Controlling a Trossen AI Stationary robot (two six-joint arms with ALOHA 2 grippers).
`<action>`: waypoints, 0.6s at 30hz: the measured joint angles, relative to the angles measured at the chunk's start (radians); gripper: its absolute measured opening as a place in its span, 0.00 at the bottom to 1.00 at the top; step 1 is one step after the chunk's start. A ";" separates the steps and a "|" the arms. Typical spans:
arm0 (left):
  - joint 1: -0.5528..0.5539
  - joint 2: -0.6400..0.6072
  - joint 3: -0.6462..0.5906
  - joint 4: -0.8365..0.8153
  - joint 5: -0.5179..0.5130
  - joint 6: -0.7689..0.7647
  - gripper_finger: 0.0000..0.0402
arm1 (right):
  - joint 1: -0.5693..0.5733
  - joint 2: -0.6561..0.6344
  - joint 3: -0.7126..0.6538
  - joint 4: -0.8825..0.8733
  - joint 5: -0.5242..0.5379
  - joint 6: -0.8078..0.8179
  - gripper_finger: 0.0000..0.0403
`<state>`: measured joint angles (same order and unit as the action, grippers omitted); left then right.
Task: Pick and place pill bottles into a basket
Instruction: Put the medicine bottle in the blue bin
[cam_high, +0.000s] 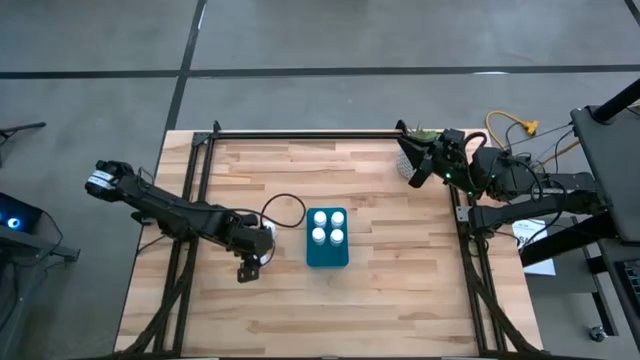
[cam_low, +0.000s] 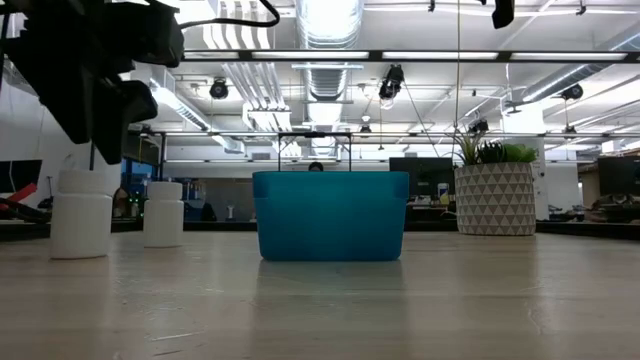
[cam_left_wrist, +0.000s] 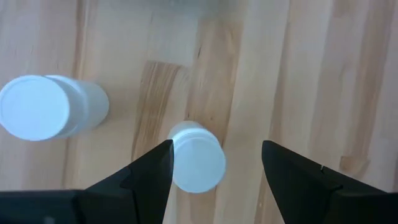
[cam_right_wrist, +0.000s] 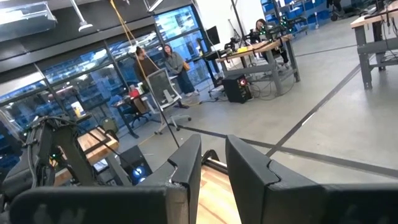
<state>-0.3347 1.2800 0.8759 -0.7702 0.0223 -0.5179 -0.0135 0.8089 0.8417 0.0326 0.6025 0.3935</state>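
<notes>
Down at the table's left-centre, the left gripper hangs with its two dark fingers spread wide, gripping nothing. Below them stands one small white cylindrical pill bottle with a smooth round cap, clear of both fingers. A second white pill bottle stands upright just beside it on the pale, striped butcher-block wooden table.

In the low view these two bottles stand at the left, the nearer one under the dark gripper body and the other a little farther back, both apart from the teal-blue rectangular plastic basket with rounded corners. From above, the basket sits near the table's middle, just right of the left gripper, and four white round caps show inside it, packed in a square toward its far end.

The right gripper waits at the far right edge of the table, its fingers narrowly parted and empty. Beside it sits a white patterned plant pot holding green leaves.
</notes>
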 joint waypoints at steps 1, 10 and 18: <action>0.000 0.003 0.000 -0.002 0.000 0.000 0.56 | 0.000 0.000 0.000 0.001 0.000 0.000 0.17; 0.000 0.026 -0.027 0.003 0.000 0.000 0.56 | 0.000 0.005 0.000 0.000 0.001 0.000 0.17; 0.000 0.026 -0.062 0.018 0.001 -0.002 0.56 | 0.000 0.005 0.000 0.001 0.001 0.000 0.17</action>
<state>-0.3347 1.3064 0.8134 -0.7522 0.0228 -0.5200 -0.0135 0.8139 0.8417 0.0338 0.6033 0.3931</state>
